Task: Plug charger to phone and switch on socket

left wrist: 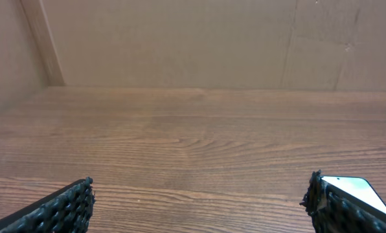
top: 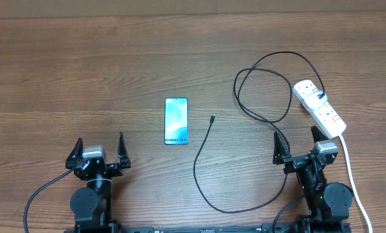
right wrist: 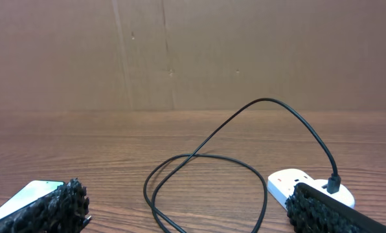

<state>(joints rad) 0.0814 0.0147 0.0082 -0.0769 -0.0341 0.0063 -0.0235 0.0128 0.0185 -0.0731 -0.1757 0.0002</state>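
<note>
Sitting at the near edge of the table (top: 50, 65), our left gripper (top: 100, 142) and right gripper (top: 295, 137) both have jaws spread wide with nothing between them. We read this as a ready pose, with no step of the task begun.

The phone (top: 176, 121) lies flat, screen up, ahead of the left gripper and to its right, so we judge that arm the handy one to steady it.

The charger (top: 203, 155) runs from its plug (top: 320, 96) in the socket (top: 319, 109) and loops beside it. It then passes by the right gripper, sweeps along the near edge and curves up. Its tip (top: 213, 118) ends just right of the phone, apart from it. We judge the right arm suited to lifting that tip. The socket's red switches (top: 331, 118) also lie just ahead of that arm, on its right.
</note>
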